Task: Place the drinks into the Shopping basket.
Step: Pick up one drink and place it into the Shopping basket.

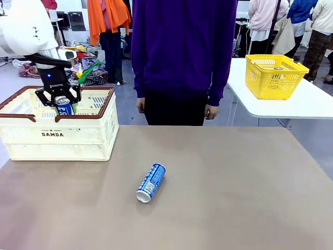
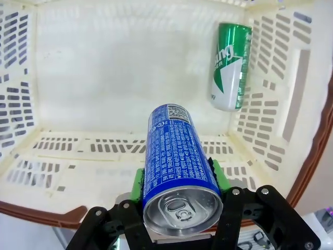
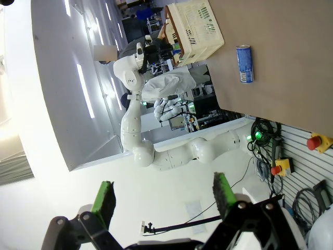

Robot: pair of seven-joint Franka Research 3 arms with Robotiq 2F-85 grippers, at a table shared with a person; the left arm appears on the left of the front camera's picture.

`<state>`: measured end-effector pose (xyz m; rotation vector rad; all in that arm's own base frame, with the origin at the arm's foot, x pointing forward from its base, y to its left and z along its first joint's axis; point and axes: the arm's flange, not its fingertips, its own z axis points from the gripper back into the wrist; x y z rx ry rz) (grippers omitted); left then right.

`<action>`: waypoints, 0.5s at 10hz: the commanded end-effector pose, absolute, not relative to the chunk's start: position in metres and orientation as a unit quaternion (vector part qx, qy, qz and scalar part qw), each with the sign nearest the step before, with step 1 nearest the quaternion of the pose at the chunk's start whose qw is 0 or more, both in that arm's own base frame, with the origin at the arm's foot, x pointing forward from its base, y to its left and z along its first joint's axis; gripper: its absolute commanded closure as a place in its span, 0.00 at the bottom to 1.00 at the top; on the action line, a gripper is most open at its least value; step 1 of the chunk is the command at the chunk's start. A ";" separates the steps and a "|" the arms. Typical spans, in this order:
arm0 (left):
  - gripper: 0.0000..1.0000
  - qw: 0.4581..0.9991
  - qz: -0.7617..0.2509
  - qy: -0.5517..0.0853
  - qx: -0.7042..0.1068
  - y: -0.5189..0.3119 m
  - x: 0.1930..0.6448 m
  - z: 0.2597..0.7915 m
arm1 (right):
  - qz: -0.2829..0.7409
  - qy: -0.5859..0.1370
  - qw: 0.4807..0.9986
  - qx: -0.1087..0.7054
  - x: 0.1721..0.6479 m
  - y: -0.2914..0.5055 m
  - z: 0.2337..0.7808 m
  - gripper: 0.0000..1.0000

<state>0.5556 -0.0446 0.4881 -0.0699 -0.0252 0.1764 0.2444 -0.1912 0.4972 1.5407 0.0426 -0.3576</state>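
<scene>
1. The blue can (image 2: pixel 179 166) we are carrying hangs inside the mouth of the Shopping basket (image 1: pixel 57 136). In the left wrist view its silver top faces the camera and its base points down at the bare floor.
2. The left gripper (image 2: pixel 177 179) is clamped on this can, with a green pad on either side near the top. We judge the grip to be secure, so there is no need to squeeze harder.
3. We should lower the can until its base is close to the floor and only then part the jaws. That way it settles rather than drops and bounces.
4. The green can (image 2: pixel 231 65) lies on its side by the right wall in the left wrist view, well apart from ours. We should release over the open middle and not drift towards it.
5. After release we lift straight up, clear of the reddish-brown rim, because a sideways pull could catch the handles.
6. A second blue can (image 1: pixel 151 182) lies on its side on the table (image 1: pixel 234 182), near the middle, and it looks like the next pick.
7. The right gripper (image 3: pixel 164 200) is wide open and empty, raised away from the table.
</scene>
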 end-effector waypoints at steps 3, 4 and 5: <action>1.00 0.996 0.080 -0.033 -0.035 -0.045 0.553 0.471 | -0.159 0.016 0.702 0.694 0.244 -0.191 0.500 0.00; 1.00 0.997 0.066 -0.016 -0.044 -0.045 0.555 0.459 | -0.159 0.016 0.702 0.694 0.244 -0.191 0.500 0.00; 1.00 0.995 0.090 -0.030 -0.032 -0.045 0.554 0.452 | -0.159 0.016 0.702 0.694 0.244 -0.191 0.500 0.00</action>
